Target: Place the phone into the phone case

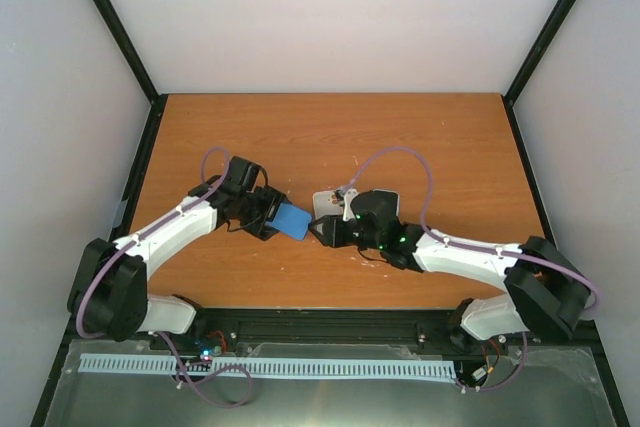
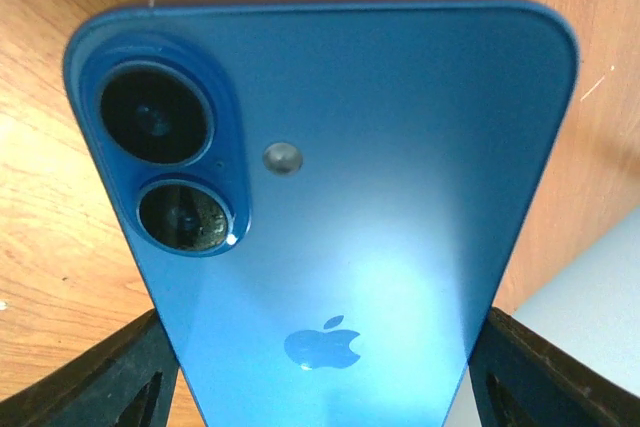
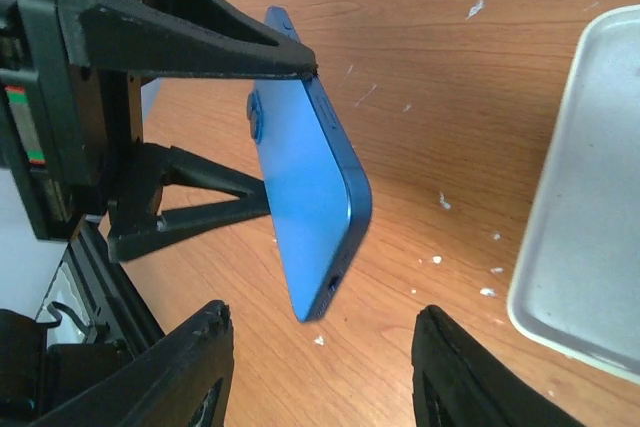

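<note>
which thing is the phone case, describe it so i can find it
Look at the middle of the wooden table, beside the right tool. The phone case lies flat there: pale, rimmed, round-cornered, unlike the deep blue phone held up by the left tool.

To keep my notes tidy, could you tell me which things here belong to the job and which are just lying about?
For the job: phone, held in the left claw; pale case; open right claw.
Just lying about: white specks on the wooden table.
</note>
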You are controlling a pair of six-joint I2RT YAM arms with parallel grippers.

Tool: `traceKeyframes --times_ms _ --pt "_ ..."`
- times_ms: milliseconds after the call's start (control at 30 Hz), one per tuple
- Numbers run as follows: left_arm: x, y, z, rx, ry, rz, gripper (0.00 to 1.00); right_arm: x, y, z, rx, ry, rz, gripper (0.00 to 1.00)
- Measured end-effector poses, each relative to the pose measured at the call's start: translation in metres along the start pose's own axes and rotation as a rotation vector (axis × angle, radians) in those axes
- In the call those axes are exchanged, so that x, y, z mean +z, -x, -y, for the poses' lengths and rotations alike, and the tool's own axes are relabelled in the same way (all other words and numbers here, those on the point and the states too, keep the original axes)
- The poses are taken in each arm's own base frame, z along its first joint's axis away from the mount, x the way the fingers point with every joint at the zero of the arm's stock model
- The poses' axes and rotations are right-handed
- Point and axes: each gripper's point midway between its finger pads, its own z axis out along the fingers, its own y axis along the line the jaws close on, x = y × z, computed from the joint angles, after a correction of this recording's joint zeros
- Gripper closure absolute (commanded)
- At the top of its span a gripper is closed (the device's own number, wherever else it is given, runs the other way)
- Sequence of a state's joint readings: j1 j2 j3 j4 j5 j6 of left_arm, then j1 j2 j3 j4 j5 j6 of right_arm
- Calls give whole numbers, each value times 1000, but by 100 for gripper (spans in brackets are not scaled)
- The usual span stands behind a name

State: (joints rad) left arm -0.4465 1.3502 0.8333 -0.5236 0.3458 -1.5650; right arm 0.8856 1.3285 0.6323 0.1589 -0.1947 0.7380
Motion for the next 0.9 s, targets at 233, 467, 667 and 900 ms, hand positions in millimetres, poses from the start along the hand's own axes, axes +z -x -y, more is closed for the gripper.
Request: traceKeyframes --times_ms 233,467,667,900 --pt "0 -12 2 24 -33 -44 33 16 3 -5 13 -12 2 69" --pt "1 -20 5 37 -54 -78 33 21 0 -1 35 -34 2 83" --pt "1 -21 8 39 -75 -83 32 21 3 -2 49 -37 18 93" --pt "2 -20 12 40 -98 -81 13 21 8 -7 60 -16 38 97"
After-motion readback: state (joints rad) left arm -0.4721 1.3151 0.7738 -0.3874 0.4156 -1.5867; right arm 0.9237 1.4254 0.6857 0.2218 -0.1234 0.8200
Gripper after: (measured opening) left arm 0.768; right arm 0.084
